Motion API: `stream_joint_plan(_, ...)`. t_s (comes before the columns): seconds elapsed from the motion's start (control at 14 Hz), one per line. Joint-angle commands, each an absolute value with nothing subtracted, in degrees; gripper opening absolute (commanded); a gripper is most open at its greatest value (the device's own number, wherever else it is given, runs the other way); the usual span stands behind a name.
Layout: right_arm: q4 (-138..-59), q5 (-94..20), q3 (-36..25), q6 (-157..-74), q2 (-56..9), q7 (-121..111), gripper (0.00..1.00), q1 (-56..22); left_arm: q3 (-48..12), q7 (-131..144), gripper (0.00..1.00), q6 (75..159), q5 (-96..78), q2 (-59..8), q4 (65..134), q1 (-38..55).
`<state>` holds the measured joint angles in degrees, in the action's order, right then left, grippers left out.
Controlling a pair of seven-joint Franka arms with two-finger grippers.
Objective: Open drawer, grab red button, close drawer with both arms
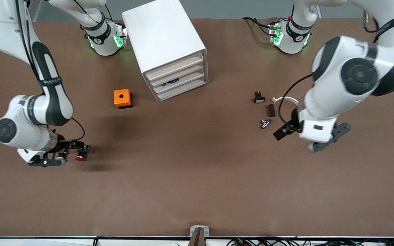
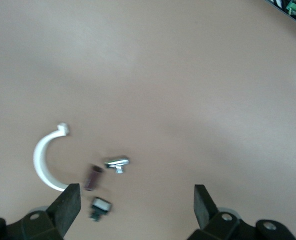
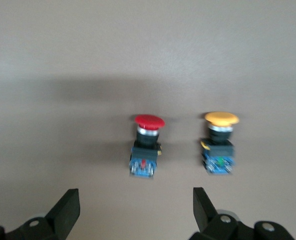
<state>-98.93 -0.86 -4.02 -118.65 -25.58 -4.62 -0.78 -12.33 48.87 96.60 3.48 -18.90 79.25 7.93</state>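
The red-capped button lies on the brown table beside its yellow-capped twin. My right gripper is open and empty well above the table by the red button, touching neither. In the front view the red button lies by the right gripper at the right arm's end of the table, nearer to the camera than the orange box. The white drawer cabinet stands at the middle; its drawers look shut. My left gripper is open and empty over small parts; it also shows in the left wrist view.
An orange box with a hole sits beside the cabinet. At the left arm's end lie a small white-faced switch, a brown cylinder, a silver part and a white curved clip.
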Motion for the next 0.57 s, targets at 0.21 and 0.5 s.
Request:
stream_joint_plan(0.21,-85.0,-0.1,-3.5,-91.6,-17.9,-3.8,1.00,0.4,-12.8,27.9,1.00,88.5,4.8,-8.5,82.8,0.9)
stream_joint_plan(0.5,-84.0,0.0,-3.1,-87.0,-12.8,3.0,1.00,-1.1,-9.9,19.7,1.00,87.4,4.0,0.2,90.4,0.0)
